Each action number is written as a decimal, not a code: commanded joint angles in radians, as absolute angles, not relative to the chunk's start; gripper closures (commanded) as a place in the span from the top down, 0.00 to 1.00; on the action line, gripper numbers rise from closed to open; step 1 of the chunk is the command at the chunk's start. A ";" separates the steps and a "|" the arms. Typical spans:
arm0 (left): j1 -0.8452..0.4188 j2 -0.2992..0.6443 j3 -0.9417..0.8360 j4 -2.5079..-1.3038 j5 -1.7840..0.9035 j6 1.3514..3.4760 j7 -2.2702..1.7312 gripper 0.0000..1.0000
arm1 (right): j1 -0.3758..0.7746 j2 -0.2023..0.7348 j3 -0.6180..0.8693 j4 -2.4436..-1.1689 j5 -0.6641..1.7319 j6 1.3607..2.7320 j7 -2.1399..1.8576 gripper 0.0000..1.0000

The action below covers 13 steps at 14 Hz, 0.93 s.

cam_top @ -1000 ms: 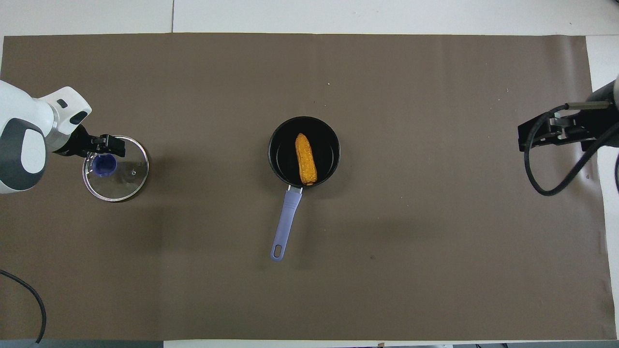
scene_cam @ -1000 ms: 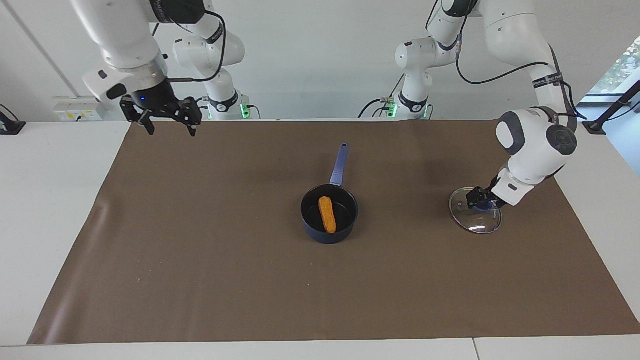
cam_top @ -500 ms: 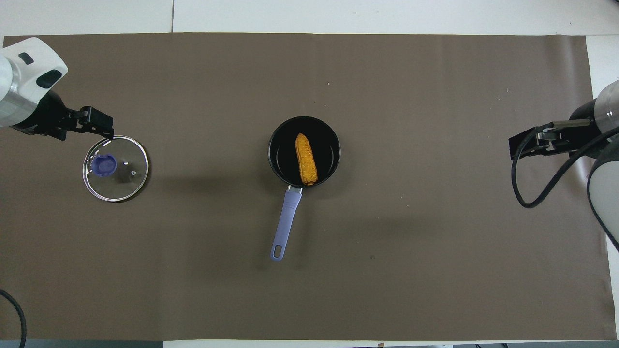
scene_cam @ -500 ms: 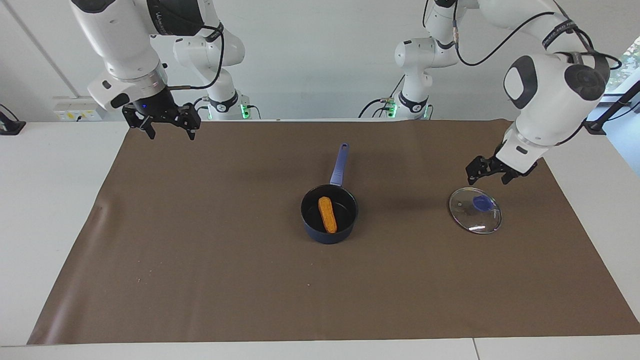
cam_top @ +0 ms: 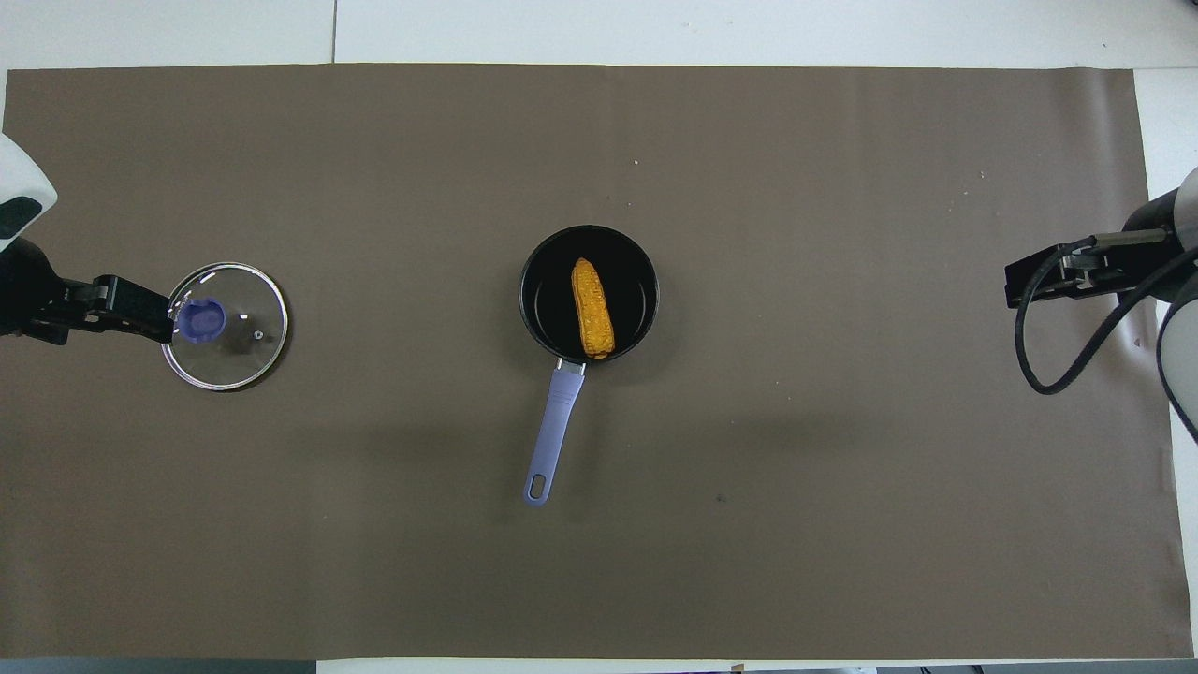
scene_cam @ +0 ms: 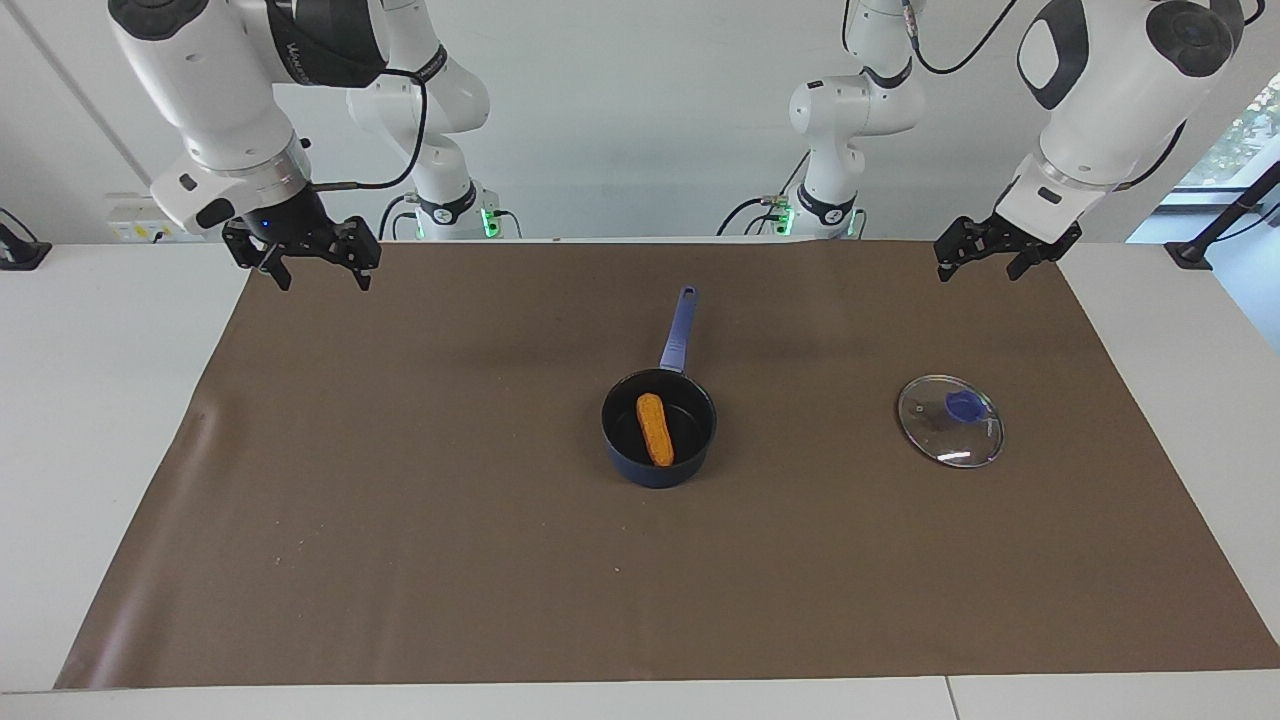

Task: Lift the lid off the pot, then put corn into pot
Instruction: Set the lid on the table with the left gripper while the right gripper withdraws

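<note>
The dark blue pot [scene_cam: 659, 428] [cam_top: 589, 293] stands uncovered at the middle of the brown mat, its light blue handle [scene_cam: 678, 329] pointing toward the robots. The yellow corn [scene_cam: 655, 428] [cam_top: 592, 308] lies inside it. The glass lid [scene_cam: 950, 421] [cam_top: 225, 325] with its blue knob lies flat on the mat toward the left arm's end. My left gripper [scene_cam: 978, 262] [cam_top: 140, 309] is open and empty, raised high over the mat's edge at that end, well clear of the lid. My right gripper [scene_cam: 316, 270] [cam_top: 1015, 285] is open and empty, raised over the middle of the mat's edge at the right arm's end.
The brown mat [scene_cam: 450, 560] covers most of the white table [scene_cam: 90, 330]. The arm bases [scene_cam: 640, 215] stand at the robots' edge of the table.
My left gripper moved away from the lid's knob and rose up and back toward the robots' edge. The lid stays flat on the mat. The right gripper drifted slightly outward.
</note>
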<state>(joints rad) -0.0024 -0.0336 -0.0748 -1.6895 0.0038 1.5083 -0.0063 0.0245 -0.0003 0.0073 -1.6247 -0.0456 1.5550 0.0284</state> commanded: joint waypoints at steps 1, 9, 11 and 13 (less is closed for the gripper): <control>-0.029 -0.061 -0.063 -1.735 0.011 1.543 -0.029 1.00 | 0.008 -0.018 0.012 -1.640 -0.037 1.543 -0.002 1.00; -0.029 -0.054 -0.063 -1.701 -0.029 1.563 -0.038 1.00 | -0.003 -0.040 0.011 -1.641 -0.035 1.514 -0.012 1.00; -0.028 -0.054 -0.063 -1.706 -0.029 1.572 -0.038 1.00 | -0.002 -0.040 0.011 -1.641 -0.035 1.516 -0.012 1.00; -0.028 -0.055 -0.063 -1.706 -0.029 1.575 -0.035 1.00 | -0.003 -0.038 0.012 -1.640 -0.034 1.519 -0.011 1.00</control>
